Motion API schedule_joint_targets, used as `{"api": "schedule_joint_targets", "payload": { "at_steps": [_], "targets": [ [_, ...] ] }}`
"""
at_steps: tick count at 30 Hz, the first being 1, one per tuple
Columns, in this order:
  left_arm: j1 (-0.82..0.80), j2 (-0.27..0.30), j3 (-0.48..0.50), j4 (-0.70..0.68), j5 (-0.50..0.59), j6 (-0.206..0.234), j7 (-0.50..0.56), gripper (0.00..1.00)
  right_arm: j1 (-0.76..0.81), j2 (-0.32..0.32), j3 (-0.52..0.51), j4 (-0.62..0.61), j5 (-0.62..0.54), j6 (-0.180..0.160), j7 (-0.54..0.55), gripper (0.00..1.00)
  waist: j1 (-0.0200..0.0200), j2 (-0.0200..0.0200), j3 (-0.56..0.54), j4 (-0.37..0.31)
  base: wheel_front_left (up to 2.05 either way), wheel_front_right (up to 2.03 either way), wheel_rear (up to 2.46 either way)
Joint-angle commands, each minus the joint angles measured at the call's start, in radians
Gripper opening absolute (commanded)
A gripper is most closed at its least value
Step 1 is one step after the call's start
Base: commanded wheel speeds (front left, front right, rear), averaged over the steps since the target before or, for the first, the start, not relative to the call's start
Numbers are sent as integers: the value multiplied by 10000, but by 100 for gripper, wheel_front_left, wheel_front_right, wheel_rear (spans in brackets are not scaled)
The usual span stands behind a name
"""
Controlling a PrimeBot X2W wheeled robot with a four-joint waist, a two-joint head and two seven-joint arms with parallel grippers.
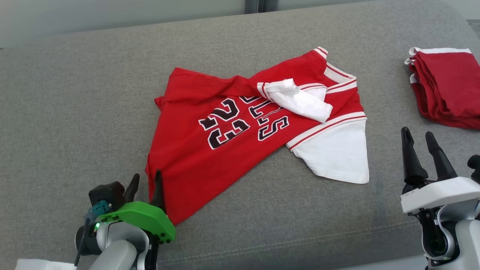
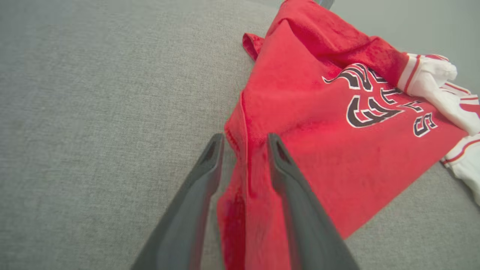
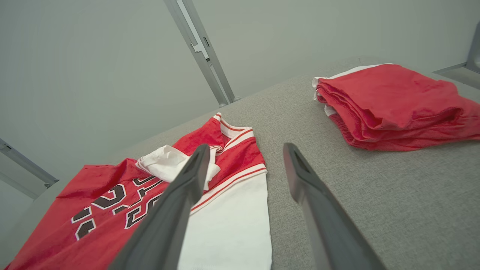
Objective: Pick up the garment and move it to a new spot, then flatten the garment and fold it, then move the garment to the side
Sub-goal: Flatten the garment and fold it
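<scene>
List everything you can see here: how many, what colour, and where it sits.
basketball jersey: one, red with white sleeves and a black 23, crumpled at the middle of the surface
pile of folded garments: one, red with white trim, far right
upholstered surface: one, grey, under everything
metal frame bars: at least two, grey, by the wall behind
left tool: one, dark fingers on a green mount, open, straddling the jersey's near corner
right tool: one, dark fingers on a white mount, open, over bare surface at the lower right
</scene>
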Motion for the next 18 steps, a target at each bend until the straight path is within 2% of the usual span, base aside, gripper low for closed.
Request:
{"api": "schedule_joint_targets", "payload": {
  "at_steps": [1,9,18],
  "targets": [
    [-197,-32,31,247,95,-141,-197,100,-58,-46,-16,44,23,1,-46,100,0,0,-27,5,0,0,0],
    [22,91,-78,534,353,-371,-604,100,58,-19,-121,104,6,2,-103,100,0,0,-153,215,0,0,0],
    [386,-143,-484,867,252,-585,-330,100,-9,-1,10,143,34,1,-70,100,0,0,-208,307,0,0,0]
  ]
}}
